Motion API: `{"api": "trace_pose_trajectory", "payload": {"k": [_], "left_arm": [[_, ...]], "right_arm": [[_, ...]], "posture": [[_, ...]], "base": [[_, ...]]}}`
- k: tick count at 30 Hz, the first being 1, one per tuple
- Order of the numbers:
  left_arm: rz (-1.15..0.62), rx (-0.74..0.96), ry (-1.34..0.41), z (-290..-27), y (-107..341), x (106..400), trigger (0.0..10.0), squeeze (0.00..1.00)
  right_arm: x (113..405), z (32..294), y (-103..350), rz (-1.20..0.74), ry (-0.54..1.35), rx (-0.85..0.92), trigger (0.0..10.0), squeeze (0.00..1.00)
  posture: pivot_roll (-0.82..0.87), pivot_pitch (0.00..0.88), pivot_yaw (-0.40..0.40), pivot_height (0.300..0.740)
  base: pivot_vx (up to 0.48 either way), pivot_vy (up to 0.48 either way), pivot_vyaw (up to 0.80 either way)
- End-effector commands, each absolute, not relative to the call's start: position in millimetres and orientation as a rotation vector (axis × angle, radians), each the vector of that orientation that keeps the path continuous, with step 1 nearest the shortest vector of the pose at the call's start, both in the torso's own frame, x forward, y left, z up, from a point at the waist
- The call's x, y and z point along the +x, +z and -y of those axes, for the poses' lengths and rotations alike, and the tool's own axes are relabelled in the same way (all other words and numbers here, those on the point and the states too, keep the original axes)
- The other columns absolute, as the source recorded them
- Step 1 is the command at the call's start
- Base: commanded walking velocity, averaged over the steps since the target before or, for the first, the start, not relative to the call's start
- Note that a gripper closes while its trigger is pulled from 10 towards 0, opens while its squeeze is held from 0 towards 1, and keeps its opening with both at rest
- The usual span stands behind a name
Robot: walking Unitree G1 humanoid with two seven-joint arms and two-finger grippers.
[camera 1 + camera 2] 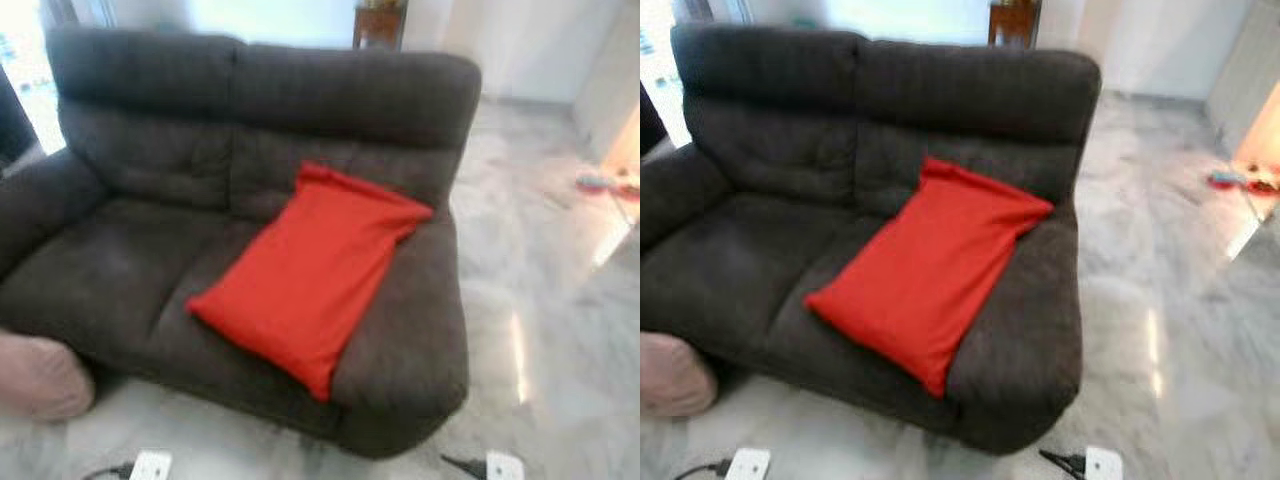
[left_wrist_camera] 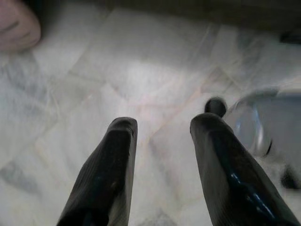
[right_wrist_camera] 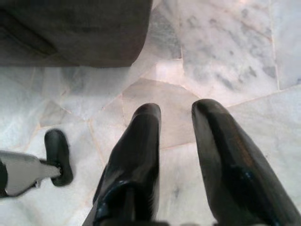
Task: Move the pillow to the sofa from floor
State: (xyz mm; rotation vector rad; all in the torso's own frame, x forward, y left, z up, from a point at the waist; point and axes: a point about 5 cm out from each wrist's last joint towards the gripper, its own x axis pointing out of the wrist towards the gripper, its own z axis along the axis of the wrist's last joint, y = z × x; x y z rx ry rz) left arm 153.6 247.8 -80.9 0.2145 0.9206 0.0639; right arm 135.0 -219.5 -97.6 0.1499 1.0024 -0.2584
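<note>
Well — red pillow (image 1: 312,268) sits on the sofa (image 1: 150,130), far beyond both spread, empty grippers — it overhangs, could slide.

Light: bright daylight from behind sofa (image 1: 250,200)
Glare: streaks on marble floor (image 1: 520,350), right
Blur: head views soft; wrist views slightly smeared
Shadow: under sofa front
</note>
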Motion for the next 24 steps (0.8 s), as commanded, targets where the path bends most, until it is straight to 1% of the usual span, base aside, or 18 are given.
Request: {"api": "trace_pose_trajectory", "payload": {"k": [1, 5, 7, 9, 14, 17, 21, 24], "left_arm": [[-0.928, 0.224, 0.037, -242, -83, 153, 10.0, 0.0], [-0.945, 0.232, 0.015, -241, -84, 151, 10.0, 0.0], [-0.958, 0.241, 0.005, -241, -85, 150, 10.0, 0.0], [-0.967, 0.247, 0.0, -241, -86, 148, 10.0, 0.0], [-0.981, 0.262, -0.017, -243, -86, 147, 10.0, 0.0], [-0.987, 0.27, -0.022, -241, -86, 149, 10.0, 0.0], [-0.988, 0.28, -0.039, -237, -86, 151, 10.0, 0.0], [-0.973, 0.28, -0.071, -226, -86, 158, 10.0, 0.0]], "right_arm": [[140, 223, -95, -0.984, -0.265, 0.148, 10.0, 0.0], [139, 222, -96, -0.992, -0.27, 0.156, 10.0, 0.0], [134, 224, -97, -1.007, -0.283, 0.162, 10.0, 0.0], [121, 230, -100, -1.037, -0.325, 0.153, 10.0, 0.0], [103, 237, -104, -1.066, -0.361, 0.147, 10.0, 0.0], [106, 235, -102, -1.035, -0.349, 0.153, 10.0, 0.0], [109, 237, -101, -1.016, -0.38, 0.174, 10.0, 0.0], [112, 243, -99, -0.991, -0.418, 0.195, 10.0, 0.0]], "posture": [[0.14, 0.0, -0.065, 0.74], [0.13, 0.0, -0.058, 0.74], [0.13, 0.0, -0.05, 0.74], [0.13, 0.0, -0.045, 0.74], [0.1, 0.0, -0.02, 0.74], [0.06, 0.0, -0.004, 0.74], [0.04, 0.0, 0.003, 0.74], [0.0, 0.0, 0.015, 0.74]], "base": [[0.0, 0.0, 0.0], [0.0, 0.0, 0.0], [0.0, 0.0, 0.0], [0.0, 0.0, 0.0], [0.0, 0.0, 0.0], [0.0, 0.0, 0.0], [0.0, 0.0, 0.0], [0.0, 0.0, 0.0]]}}
